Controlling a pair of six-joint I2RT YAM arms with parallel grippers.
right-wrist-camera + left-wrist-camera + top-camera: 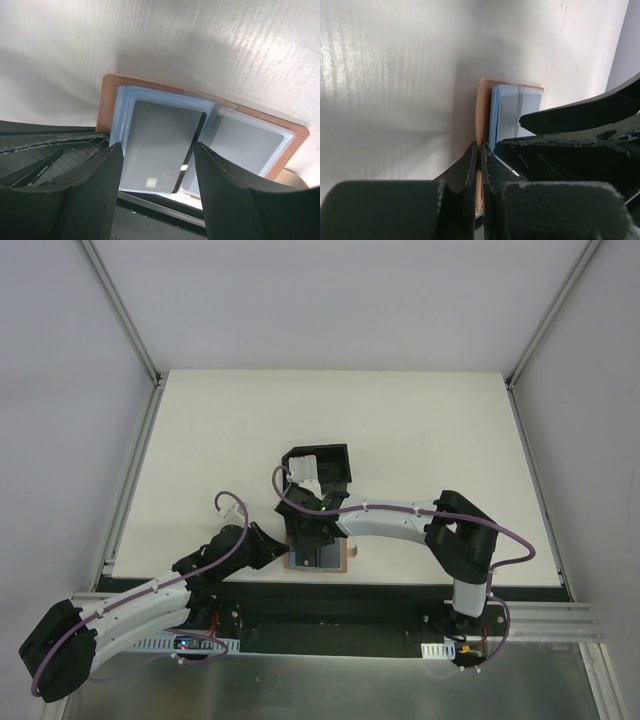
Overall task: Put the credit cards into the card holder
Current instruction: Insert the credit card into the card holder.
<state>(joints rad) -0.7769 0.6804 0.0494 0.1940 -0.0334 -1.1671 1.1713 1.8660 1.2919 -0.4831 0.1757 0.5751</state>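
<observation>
Card holder (106,105) lies open on the bench (400,440) beneath the right gripper (156,146): tan stitched leather, pale blue clear-fronted pockets. A grey card (160,130) marked VIP sits between its spread fingers; whether they pinch it is unclear. The left gripper (479,147) is clamped on the leather edge.

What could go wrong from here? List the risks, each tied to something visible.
1. The grey VIP-marked credit card looks skewed over the light blue inner pocket, inside the open right pincer; a push could jam it at the fold.
2. Only the left pincer, shut on one edge, pins the tan leather bifold card holder, which lies by the white table's near edge; it could pivot or slide off.
</observation>
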